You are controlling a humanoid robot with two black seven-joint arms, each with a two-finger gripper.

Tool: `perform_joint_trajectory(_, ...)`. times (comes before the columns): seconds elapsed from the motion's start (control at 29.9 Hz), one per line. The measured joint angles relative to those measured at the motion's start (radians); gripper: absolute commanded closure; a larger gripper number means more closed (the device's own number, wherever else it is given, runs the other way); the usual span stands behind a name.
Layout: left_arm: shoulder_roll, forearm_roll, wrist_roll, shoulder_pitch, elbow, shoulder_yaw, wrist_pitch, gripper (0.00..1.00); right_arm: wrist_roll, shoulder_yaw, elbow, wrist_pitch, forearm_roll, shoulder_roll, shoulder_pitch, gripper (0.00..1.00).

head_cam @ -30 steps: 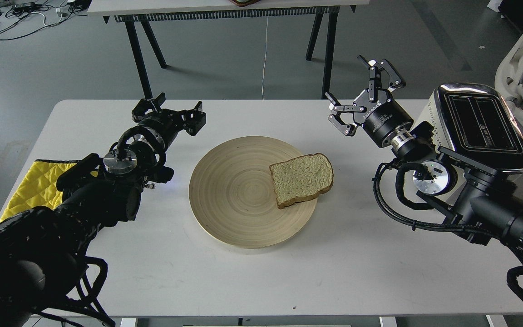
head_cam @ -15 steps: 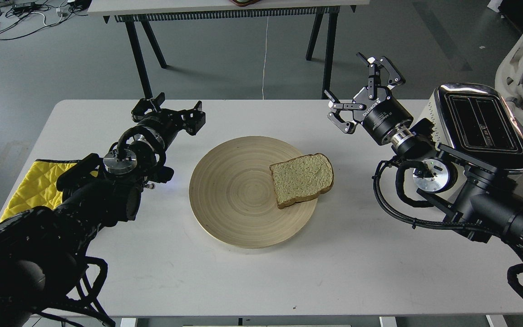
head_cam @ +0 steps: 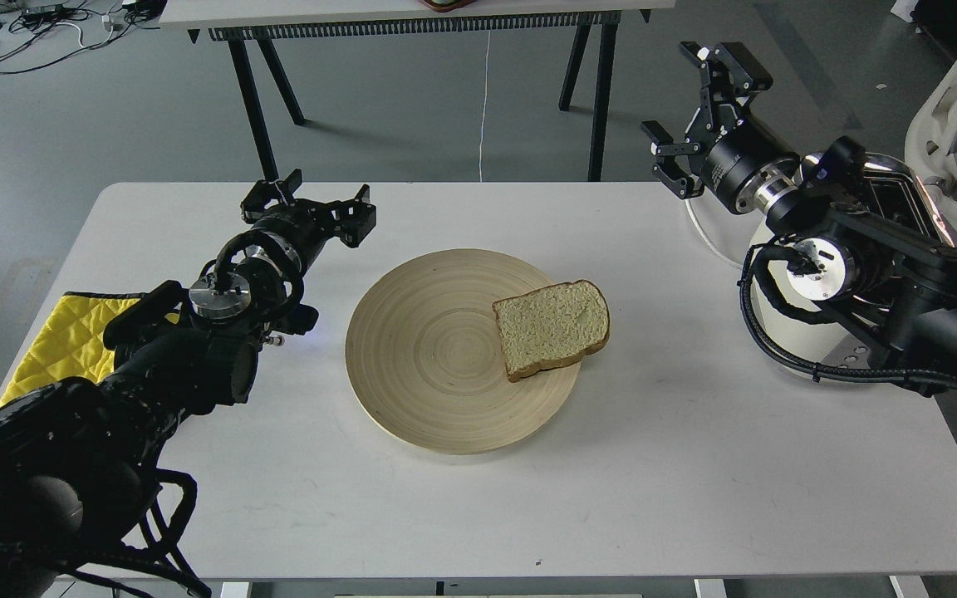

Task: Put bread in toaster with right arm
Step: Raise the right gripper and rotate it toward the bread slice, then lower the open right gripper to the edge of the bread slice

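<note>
- The counter [head_cam: 694,498] carries a round wooden plate [head_cam: 412,349] at its middle and the toaster [head_cam: 902,187] at its right rear, the toaster now mostly hidden behind the right arm [head_cam: 877,274].
- The task looks to be at its first step: the reach toward the bread [head_cam: 551,326], which lies flat on the plate's right side, well apart from the right gripper [head_cam: 694,116] and below and to its left.
- The right gripper hangs above the counter's rear edge, fingers spread and empty.
- The next move likely calls for swinging down and leftward, then closing on the slice's overhanging crust edge.
- Against the earlier frames, the right gripper has risen and drawn back toward the toaster, farther from the bread.
- The left gripper [head_cam: 308,203] is unchanged, released and holding nothing, far to the bread's left.
</note>
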Motion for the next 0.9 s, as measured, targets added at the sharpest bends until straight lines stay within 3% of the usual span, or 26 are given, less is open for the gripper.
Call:
perform_joint_trajectory(0.17, 0.000, 0.000, 0.000, 0.000, 0.000, 0.000, 0.000, 0.00, -0.061, -0.104, 0.124, -0.206, -0.139, -0.009, 0.037, 0.01)
perform_joint_trajectory(0.4, 0.000, 0.000, 0.000, 0.000, 0.000, 0.000, 0.000, 0.00, -0.070, -0.425, 0.245, -0.472, -0.179, -0.058, 0.164, 0.01)
perform_joint_trajectory(0.57, 0.000, 0.000, 0.000, -0.001, 0.000, 0.000, 0.000, 0.00, -0.070, -0.545, 0.258, -0.501, -0.179, -0.066, 0.196, 0.01)
perform_joint_trajectory(0.9, 0.000, 0.000, 0.000, -0.002, 0.000, 0.000, 0.000, 0.00, -0.067, -0.567, 0.257, -0.529, -0.180, -0.018, 0.092, 0.01)
